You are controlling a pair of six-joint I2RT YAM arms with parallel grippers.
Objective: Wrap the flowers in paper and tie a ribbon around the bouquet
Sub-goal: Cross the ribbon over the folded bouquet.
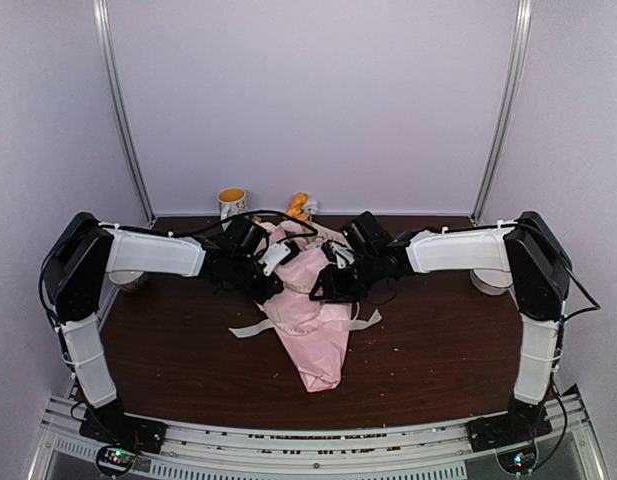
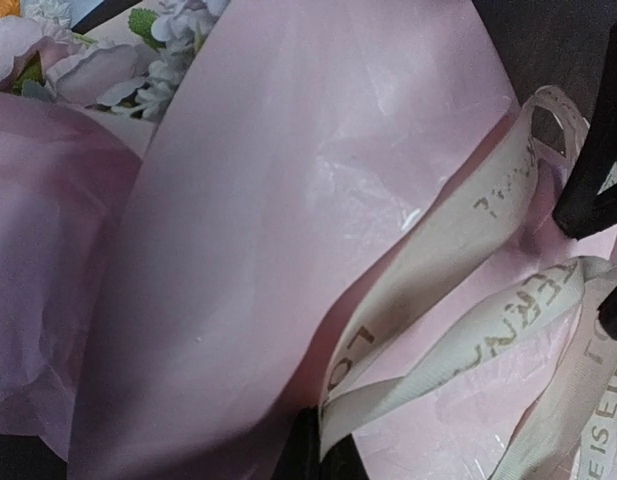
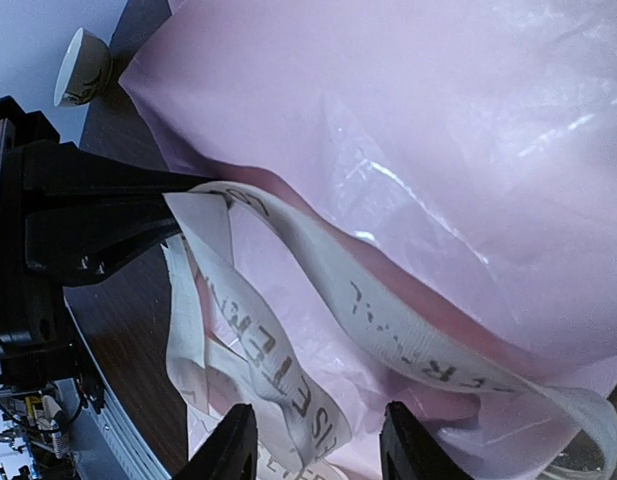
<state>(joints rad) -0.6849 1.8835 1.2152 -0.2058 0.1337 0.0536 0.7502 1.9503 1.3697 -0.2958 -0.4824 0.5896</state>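
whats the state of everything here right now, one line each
bouquet, wrapped, lying on its side
ribbon, slack loops across the bouquet
left pincer, shut on the ribbon
right pincer, open
mug, upright

- Top view: soft, even, fairly bright light; pale walls (image 1: 308, 100) tinted lilac, only faint shadows on the dark counter (image 1: 438, 340).
- Wrist views: small white glints on the paper (image 2: 288, 200); nearest folds look soft, possibly out of focus.
- Lettering on the ribbon (image 3: 388, 320) partly legible.
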